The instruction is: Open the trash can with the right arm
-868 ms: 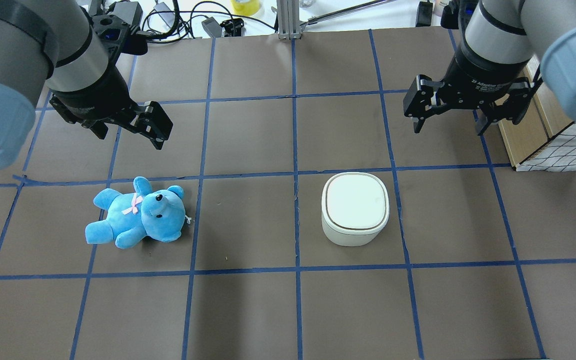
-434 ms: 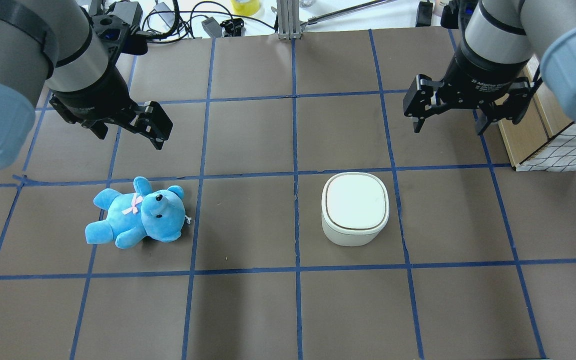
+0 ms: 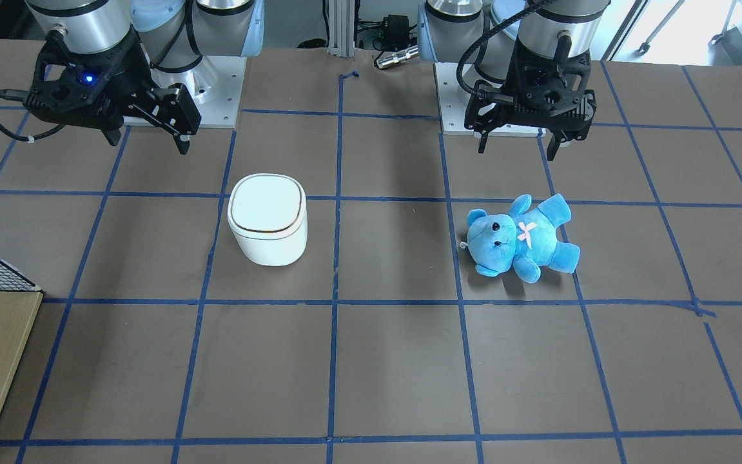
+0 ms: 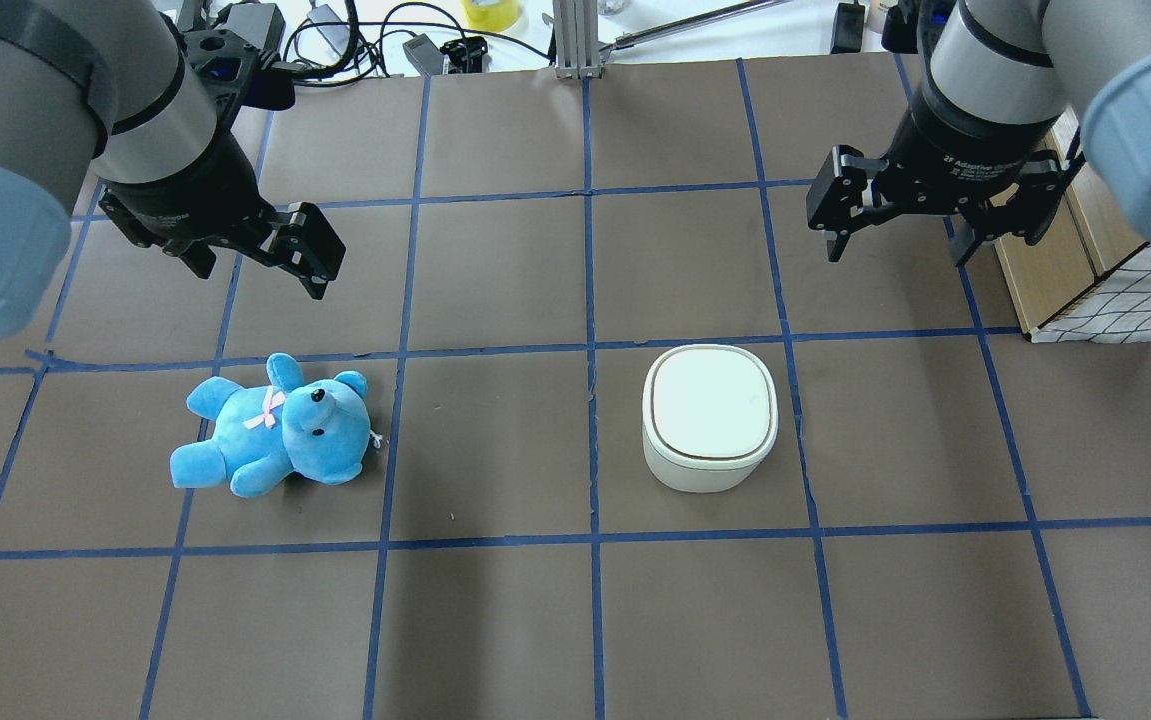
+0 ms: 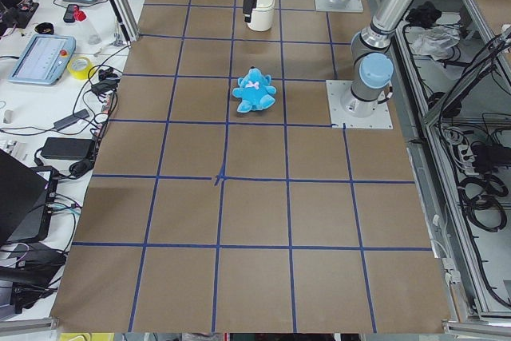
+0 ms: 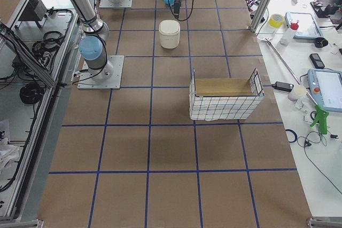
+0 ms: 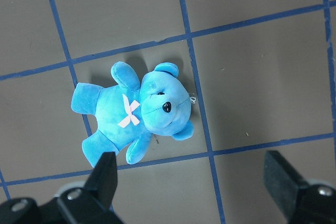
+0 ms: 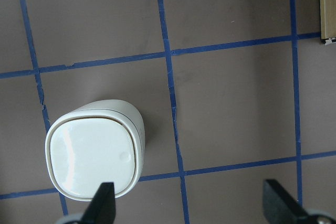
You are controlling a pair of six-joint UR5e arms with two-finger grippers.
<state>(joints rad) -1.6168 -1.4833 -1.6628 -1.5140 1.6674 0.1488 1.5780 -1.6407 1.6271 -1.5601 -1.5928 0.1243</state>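
The white trash can (image 4: 710, 415) stands on the table with its lid shut; it also shows in the front view (image 3: 267, 219) and at the lower left of the right wrist view (image 8: 94, 161). My right gripper (image 4: 897, 255) is open and empty. It hangs above the table, beyond the can and to its right, apart from it. In the front view the right gripper (image 3: 149, 143) shows a blue light. My left gripper (image 4: 260, 280) is open and empty above the table's left half.
A blue teddy bear (image 4: 275, 440) lies on its back below the left gripper, seen in the left wrist view (image 7: 136, 114). A wooden box with a checked cloth (image 4: 1085, 270) stands at the right edge beside the right gripper. Cables and tools lie past the far edge.
The right gripper has not moved. The trash can, bear and left arm have not moved.
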